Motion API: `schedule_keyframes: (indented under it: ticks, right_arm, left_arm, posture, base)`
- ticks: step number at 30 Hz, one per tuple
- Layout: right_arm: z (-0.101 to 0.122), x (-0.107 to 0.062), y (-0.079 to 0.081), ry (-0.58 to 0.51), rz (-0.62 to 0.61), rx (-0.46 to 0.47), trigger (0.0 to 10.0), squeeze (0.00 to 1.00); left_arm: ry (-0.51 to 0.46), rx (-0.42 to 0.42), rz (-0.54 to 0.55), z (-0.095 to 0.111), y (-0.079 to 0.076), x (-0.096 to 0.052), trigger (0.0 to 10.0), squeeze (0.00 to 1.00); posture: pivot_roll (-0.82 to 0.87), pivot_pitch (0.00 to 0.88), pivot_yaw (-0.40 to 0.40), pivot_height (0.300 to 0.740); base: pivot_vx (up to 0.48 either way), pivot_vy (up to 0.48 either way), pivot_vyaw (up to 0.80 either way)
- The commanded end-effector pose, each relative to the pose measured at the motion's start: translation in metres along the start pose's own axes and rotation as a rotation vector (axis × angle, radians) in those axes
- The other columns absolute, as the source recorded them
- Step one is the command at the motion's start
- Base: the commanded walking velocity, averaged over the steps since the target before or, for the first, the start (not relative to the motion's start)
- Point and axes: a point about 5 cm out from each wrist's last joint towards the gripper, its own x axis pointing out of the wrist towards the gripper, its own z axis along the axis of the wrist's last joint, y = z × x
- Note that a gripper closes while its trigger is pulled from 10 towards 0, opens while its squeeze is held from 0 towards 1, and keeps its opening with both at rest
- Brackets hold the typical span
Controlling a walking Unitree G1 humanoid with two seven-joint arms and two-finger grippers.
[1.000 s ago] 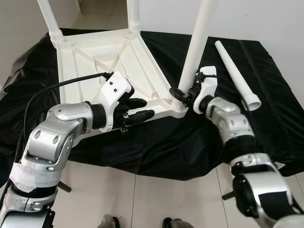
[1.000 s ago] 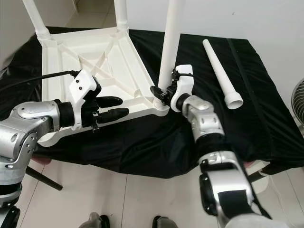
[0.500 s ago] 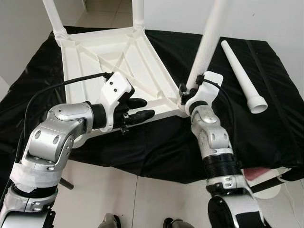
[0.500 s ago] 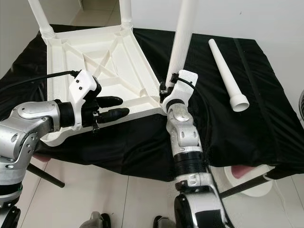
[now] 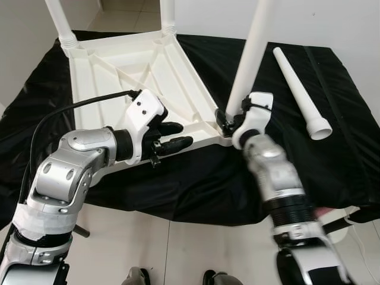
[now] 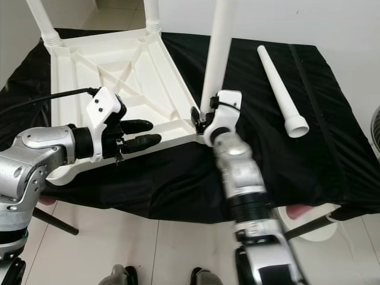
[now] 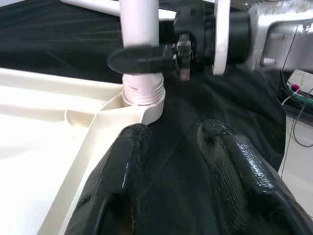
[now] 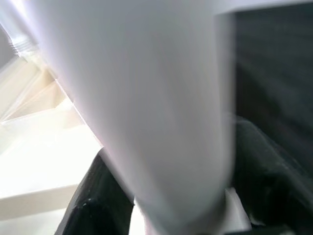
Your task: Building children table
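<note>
A black cloth (image 5: 332, 166) covers a work surface standing on a pale tiled floor (image 5: 178, 249), and on it lies an upturned white plastic children's table top (image 5: 119, 71) with white tube legs rising from its two far corners and from its near right corner. The right gripper (image 5: 228, 122) is clamped around the base of that near-right white leg (image 5: 249, 59) just above its threaded socket, while the left gripper (image 5: 175, 136) hovers at the table top's near edge, its two black fingers (image 7: 122, 181) spread apart and holding nothing. A fourth loose white tapered leg (image 5: 300, 89) lies flat on the cloth, well to the right of the table top.
</note>
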Motion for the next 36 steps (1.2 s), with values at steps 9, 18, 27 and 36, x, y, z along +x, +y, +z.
schedule_keyframes:
  ticks: [9, 18, 27, 36]
  right_arm:
    - [0.011, 0.001, -0.018, 0.048, 0.373, -0.126, 10.0, 0.00]
    - [0.007, 0.004, -0.015, 0.107, 0.595, -0.036, 10.0, 0.00]
    - [-0.005, 0.006, -0.016, 0.173, 0.649, -0.065, 0.8, 0.00]
    - [-0.020, 0.013, -0.018, 0.236, 0.413, -0.075, 0.0, 0.00]
  left_arm:
    - [0.000, 0.016, 0.083, 0.002, 0.003, -0.002, 10.0, 0.00]
    - [0.001, 0.020, 0.086, 0.003, 0.003, -0.003, 10.0, 0.00]
    - [0.002, 0.021, 0.086, 0.003, 0.003, -0.003, 10.0, 0.00]
    - [-0.001, 0.020, 0.083, 0.003, 0.003, -0.003, 10.0, 0.00]
  posture:
    - [0.01, 0.180, 0.008, 0.740]
    - [0.02, 0.176, 0.008, 0.740]
    - [0.03, 0.169, 0.009, 0.740]
    - [0.02, 0.171, 0.008, 0.740]
  base:
    - [0.000, 0.000, 0.00]
    - [0.000, 0.000, 0.00]
    - [0.000, 0.000, 0.00]
    - [0.000, 0.000, 0.00]
